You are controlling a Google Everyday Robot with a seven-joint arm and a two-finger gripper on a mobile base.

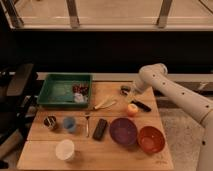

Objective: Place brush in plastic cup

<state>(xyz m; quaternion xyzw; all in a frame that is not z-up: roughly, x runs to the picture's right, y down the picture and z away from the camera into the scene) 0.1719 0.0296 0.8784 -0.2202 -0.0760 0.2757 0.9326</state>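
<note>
The brush (142,106) lies on the wooden table (45,152) at the back right, its black handle pointing right and its greyish head (124,90) to the left. My gripper (131,93) is still high above the table, near the brush's head end, and my white arm reaches in from the right. The translucent blue plastic cup (69,123) stands upright at the left of the table, far from the gripper, between a small dark metallic cup (50,122) and a fork (87,124).
A green tray (56,92) with small items sits at the back left. A cream utensil (105,104), an orange fruit (132,109), a black block (100,128), a purple bowl (123,131), an orange bowl (151,139) and a white cup (65,149) stand on the table.
</note>
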